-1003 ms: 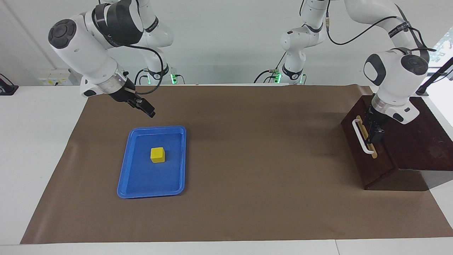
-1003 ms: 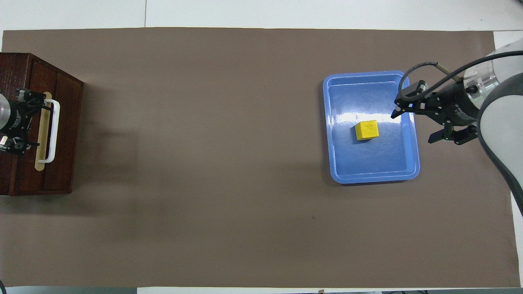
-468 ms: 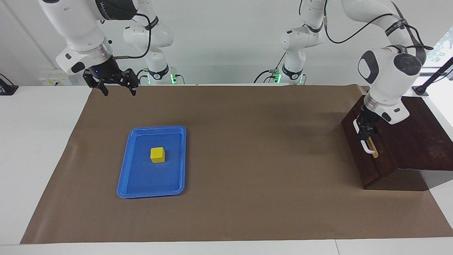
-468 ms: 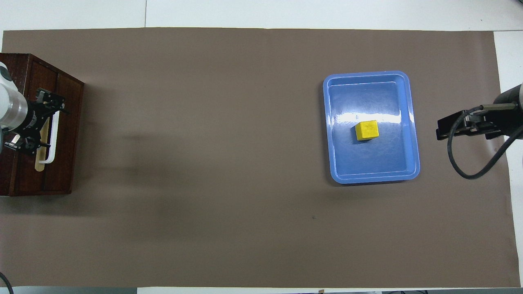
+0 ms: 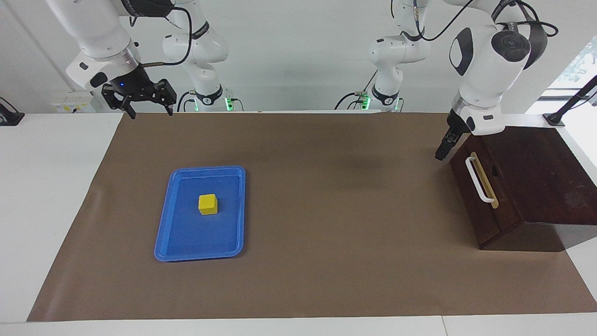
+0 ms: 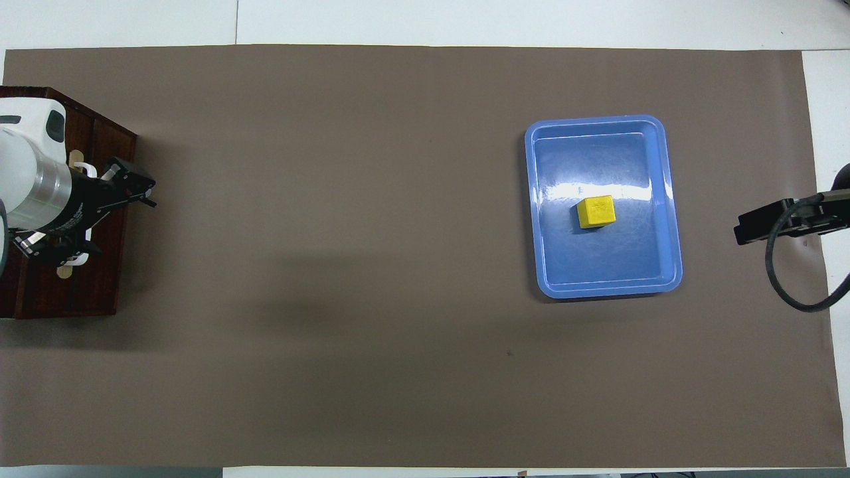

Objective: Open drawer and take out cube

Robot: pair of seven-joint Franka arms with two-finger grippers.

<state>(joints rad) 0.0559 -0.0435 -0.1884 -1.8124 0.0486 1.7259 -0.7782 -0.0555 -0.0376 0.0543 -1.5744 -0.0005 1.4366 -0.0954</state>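
- Your right gripper hangs in the air near the mat's edge at the right arm's end, about midway along it; its 2 fingers are spread wide and hold nothing.
- Your left gripper is raised in front of the dark wooden box's drawer front, near its middle, over bare mat. Seen edge-on in the facing view, its jaws read as fully apart in the overhead view, and it grips nothing.
- The drawer is shut, flush with the box front; its white bar handle is free, with no finger on it.
- The box sits at the left arm's end, partly off the mat onto the white table.
- The blue tray lies flat toward the right arm's end, about as far from the robots as the right gripper, with bare mat along all 4 rims.
- The cube sits inside the tray, near its middle, apart from every rim and well apart from both grippers.
- Between tray and box you have a wide, open stretch of mat, running to the edge farthest from the robots.
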